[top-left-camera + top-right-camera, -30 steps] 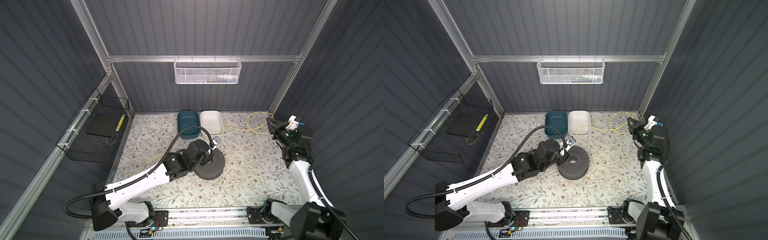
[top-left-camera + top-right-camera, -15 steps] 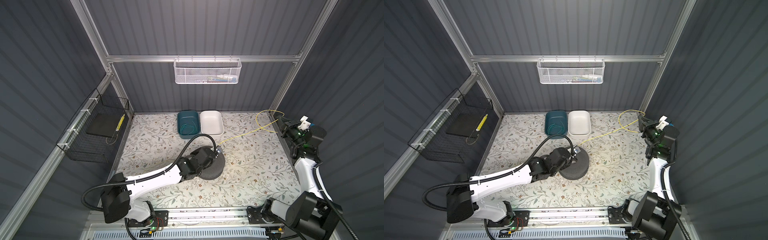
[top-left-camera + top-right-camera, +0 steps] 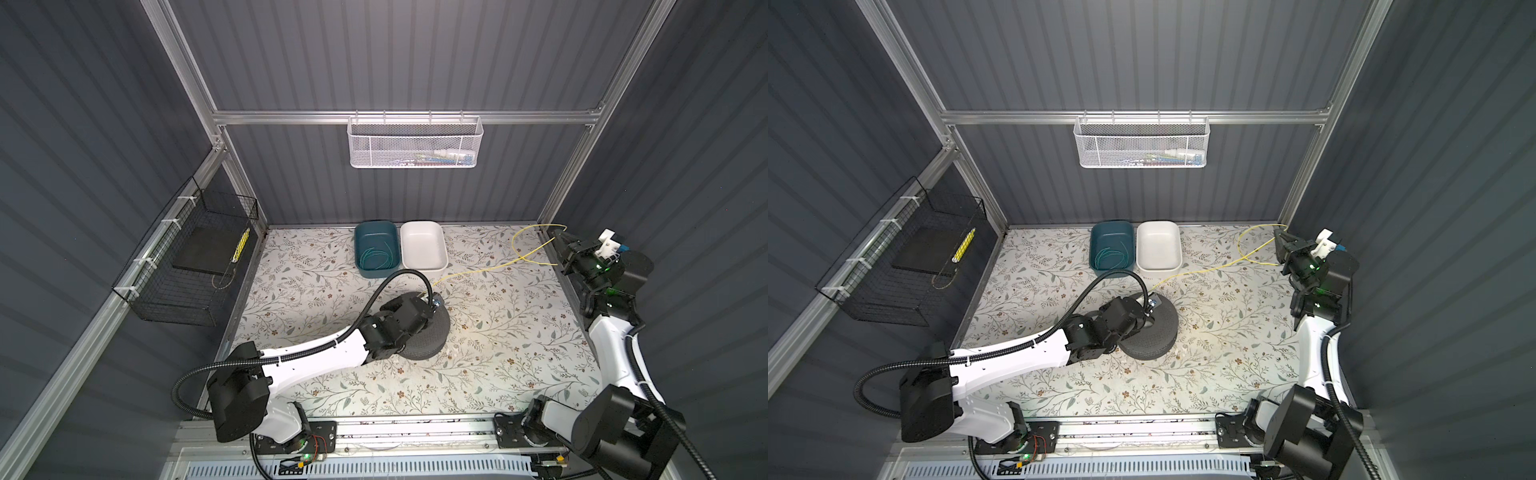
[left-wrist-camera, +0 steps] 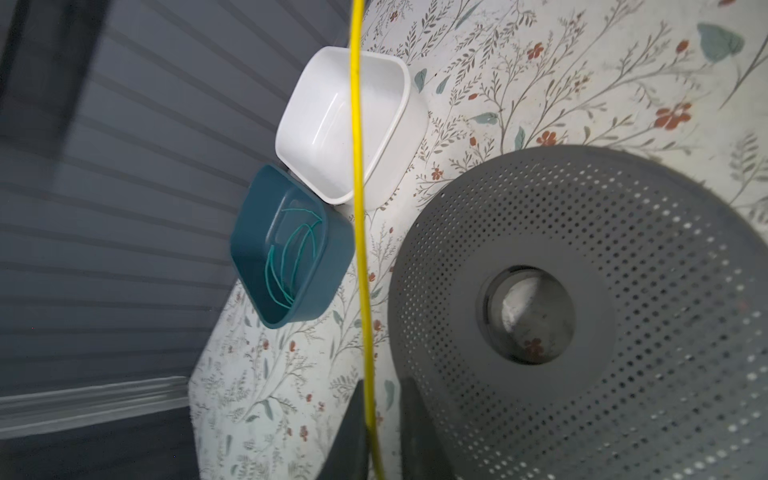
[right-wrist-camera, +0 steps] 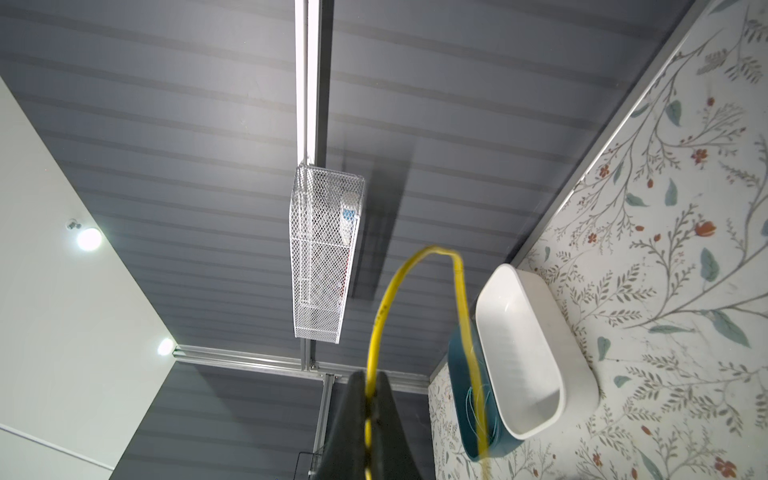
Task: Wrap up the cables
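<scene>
Yellow cable (image 3: 478, 272) straighter; L end effector (image 4: 380, 432) seems parted, R end effector (image 5: 368, 388) pinches it; teal cable (image 4: 268, 270) in teal bin (image 4: 336, 249).

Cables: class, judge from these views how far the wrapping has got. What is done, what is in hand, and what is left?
Done: the teal-green cable lies coiled in the teal bin.
In hand: the yellow cable stretches from the right gripper, shut on it, to the left gripper, whose jaws stand apart around it at the grey perforated disc.
Left: coiling the yellow cable. The white bin holds nothing.
</scene>
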You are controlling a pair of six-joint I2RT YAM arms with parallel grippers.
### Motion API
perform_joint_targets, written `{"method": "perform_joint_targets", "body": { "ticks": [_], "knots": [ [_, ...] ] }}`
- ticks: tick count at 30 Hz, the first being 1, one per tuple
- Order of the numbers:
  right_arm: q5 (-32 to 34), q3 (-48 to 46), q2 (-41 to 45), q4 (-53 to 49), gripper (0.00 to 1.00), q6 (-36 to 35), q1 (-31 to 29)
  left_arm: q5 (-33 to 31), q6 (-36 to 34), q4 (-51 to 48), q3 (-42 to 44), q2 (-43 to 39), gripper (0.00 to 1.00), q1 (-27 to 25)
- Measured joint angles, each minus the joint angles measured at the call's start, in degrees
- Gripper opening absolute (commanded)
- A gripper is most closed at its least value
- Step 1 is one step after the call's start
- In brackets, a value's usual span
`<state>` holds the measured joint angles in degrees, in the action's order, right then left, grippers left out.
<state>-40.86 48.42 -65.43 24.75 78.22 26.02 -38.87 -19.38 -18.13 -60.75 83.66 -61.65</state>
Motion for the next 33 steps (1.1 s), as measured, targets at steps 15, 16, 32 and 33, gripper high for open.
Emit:
{"method": "perform_joint_targets", "body": {
  "ticks": [15,16,32,33],
  "knots": [
    [3.3,-6.1,5.8,-3.5,0.00,-8.7,-4.5,5.6,-0.8,-5.2,-13.5,-13.4,0.81,0.3],
    [3.2,-6.4,6.6,-3.9,0.00,-9.2,-5.3,7.2,-1.0,-4.7,-15.8,-11.6,0.77,0.3],
    [2.9,-11.5,19.4,-12.9,0.00,-14.4,-15.6,33.4,-0.5,4.1,-38.0,21.9,0.68,-0.2],
    [3.0,-11.6,19.3,-13.1,0.00,-14.4,-15.9,34.1,-0.4,4.8,-38.7,22.3,0.68,-0.2]
  ]
}}
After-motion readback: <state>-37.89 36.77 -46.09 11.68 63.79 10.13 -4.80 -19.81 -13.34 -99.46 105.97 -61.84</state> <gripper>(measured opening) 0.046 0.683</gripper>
